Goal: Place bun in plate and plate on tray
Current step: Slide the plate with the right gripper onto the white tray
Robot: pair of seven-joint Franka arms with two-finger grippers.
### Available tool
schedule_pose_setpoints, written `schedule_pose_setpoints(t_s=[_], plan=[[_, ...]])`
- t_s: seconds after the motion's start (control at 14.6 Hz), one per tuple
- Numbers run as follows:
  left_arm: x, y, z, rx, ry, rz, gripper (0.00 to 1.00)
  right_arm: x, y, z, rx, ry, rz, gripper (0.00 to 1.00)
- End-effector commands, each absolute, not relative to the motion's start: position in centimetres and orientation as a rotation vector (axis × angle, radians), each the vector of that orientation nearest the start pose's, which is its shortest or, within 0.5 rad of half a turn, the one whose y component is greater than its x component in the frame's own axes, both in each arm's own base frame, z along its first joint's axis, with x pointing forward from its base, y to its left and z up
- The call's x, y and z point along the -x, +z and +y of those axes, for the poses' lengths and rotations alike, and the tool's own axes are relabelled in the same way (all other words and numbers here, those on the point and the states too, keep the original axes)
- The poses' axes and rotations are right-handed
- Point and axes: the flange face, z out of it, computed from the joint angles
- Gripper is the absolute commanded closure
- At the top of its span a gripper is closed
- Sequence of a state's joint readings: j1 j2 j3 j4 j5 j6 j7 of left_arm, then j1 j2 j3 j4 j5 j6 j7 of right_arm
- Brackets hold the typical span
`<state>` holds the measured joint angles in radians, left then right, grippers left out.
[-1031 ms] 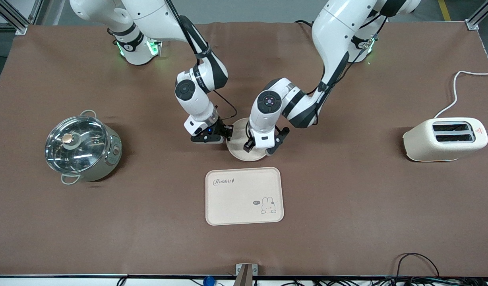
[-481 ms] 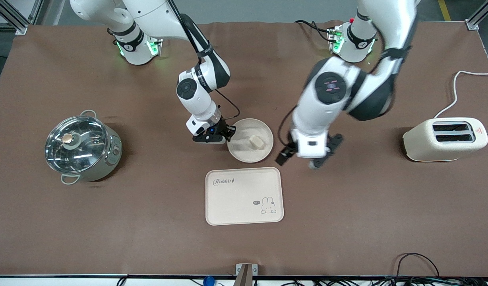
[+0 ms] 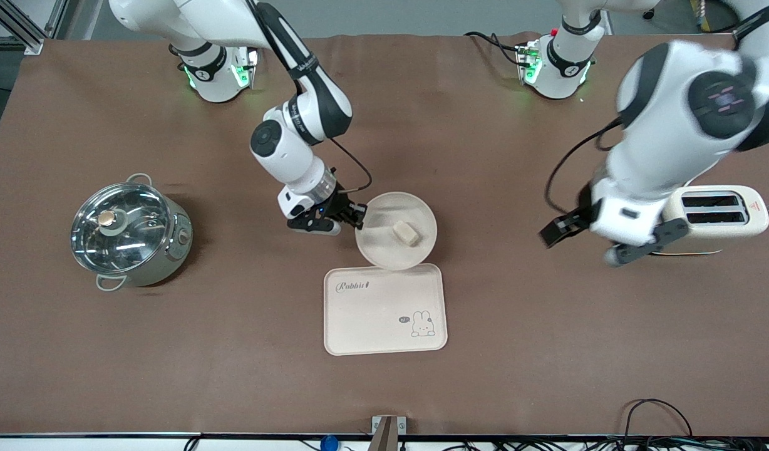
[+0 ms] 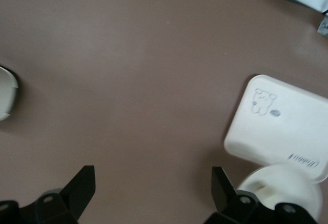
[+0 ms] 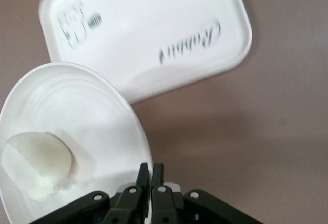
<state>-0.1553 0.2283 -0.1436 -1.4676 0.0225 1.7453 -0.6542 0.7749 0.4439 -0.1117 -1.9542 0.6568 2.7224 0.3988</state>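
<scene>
The round cream plate is held by its rim in my shut right gripper, a little above the table, its near rim over the far edge of the tray. The bun lies in the plate. The right wrist view shows the gripper pinching the plate's rim, with the bun in the plate and the "Rabbit" tray below. My left gripper is open and empty, up in the air beside the toaster; in the left wrist view it is over bare table.
A cream toaster with a white cable stands toward the left arm's end. A steel pot with a glass lid stands toward the right arm's end. The left wrist view shows the tray and the plate.
My left gripper left the bun in the plate, then rose and swung away toward the toaster. My right gripper lifted the plate and moved it toward the tray.
</scene>
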Motion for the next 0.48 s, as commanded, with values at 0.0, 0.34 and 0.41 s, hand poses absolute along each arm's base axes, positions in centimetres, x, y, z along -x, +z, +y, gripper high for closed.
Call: schedule_pose_setpoints(t_s=[0.0,0.34,0.41], plan=[[-58.4,60.0,-13.8,3.106,-0.059,-0.416,0.0,-56.9,26.1,37.6,2.642,-0.184,0.462,1.0],[-54.7,64.4,-8.6,3.112,-0.038,-0.105,0.0,-62.6,22.1,35.0,2.636,-0.216,0.561,1.0],[-53.5,64.7,-8.4,3.109,-0.024,-0.095,0.0,-63.2,22.2,34.5,2.628,-0.224,0.573,1.0]])
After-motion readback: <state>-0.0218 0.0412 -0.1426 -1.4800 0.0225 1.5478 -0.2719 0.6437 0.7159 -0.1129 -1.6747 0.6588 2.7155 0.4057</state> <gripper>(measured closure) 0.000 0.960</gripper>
